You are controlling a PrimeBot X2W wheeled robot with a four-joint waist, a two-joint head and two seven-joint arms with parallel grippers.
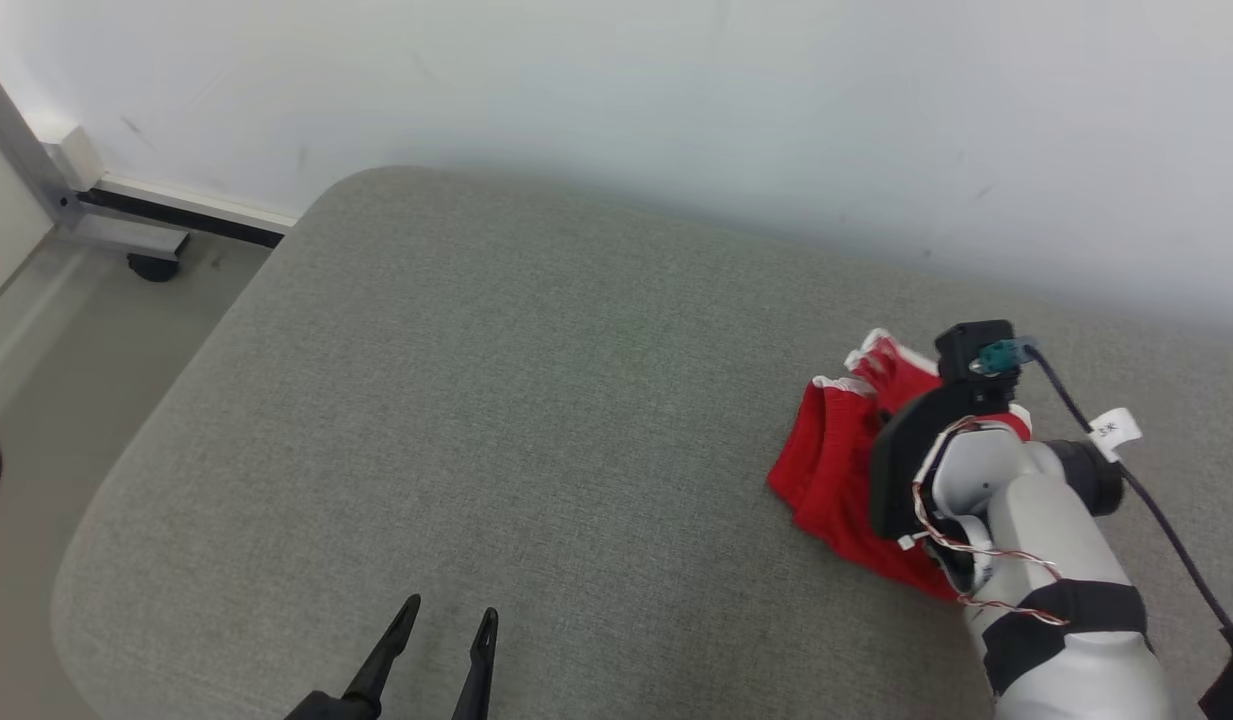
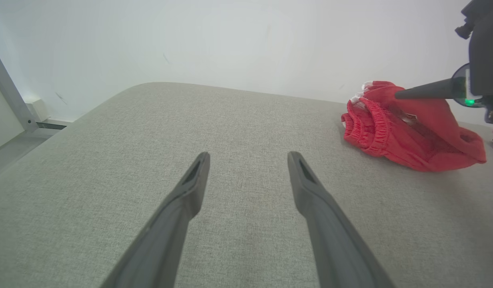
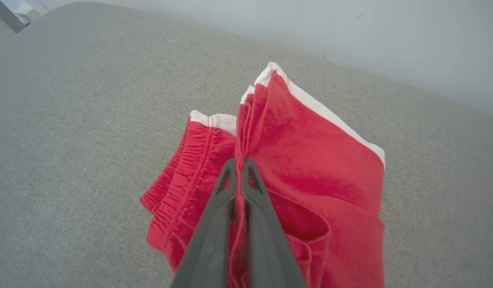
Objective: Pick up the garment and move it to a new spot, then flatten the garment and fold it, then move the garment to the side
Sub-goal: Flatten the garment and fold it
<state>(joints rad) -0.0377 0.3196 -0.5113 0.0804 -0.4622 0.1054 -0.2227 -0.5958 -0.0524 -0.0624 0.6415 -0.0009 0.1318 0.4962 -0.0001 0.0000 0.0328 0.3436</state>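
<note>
Garment [image 3: 310,168] pinched by right pincer [image 3: 239,162]; left pincer [image 2: 248,157] spread, well apart.

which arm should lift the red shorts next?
Right. The right gripper is shut on a fold of the red shorts. The left gripper is open over the bare grey upholstered surface, well apart from them.

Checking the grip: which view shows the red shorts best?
Right wrist view: the shorts lie close and central, the right pincer shut on a fold. In the head view the right arm covers part of them. The left wrist view shows them small, far right.
</note>
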